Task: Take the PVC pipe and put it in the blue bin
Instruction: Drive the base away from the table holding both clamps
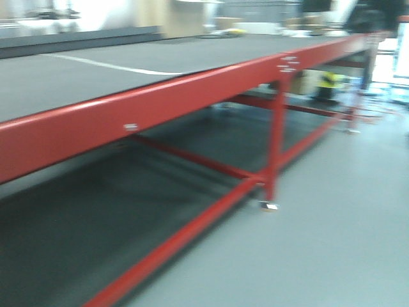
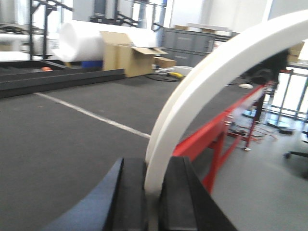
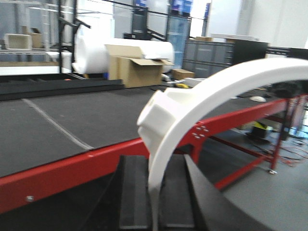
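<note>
My left gripper (image 2: 153, 188) is shut on the rim of a white curved PVC pipe (image 2: 216, 67) that arcs up and to the right above the table. My right gripper (image 3: 154, 192) is shut on the rim of a white curved PVC pipe piece (image 3: 216, 84) with a ribbed hub (image 3: 161, 115) at its near end. I cannot make out a blue bin; only small blue shapes show under a white roll and high up far back. Neither gripper nor any pipe shows in the front view.
A long table with a red steel frame (image 1: 192, 89) and a dark grey top (image 1: 96, 70) with a white line runs left to right. Cardboard boxes (image 2: 130, 57), a white roll (image 2: 82, 38) and grey cabinets (image 2: 192, 43) stand behind it. Grey floor (image 1: 332, 217) lies to the right.
</note>
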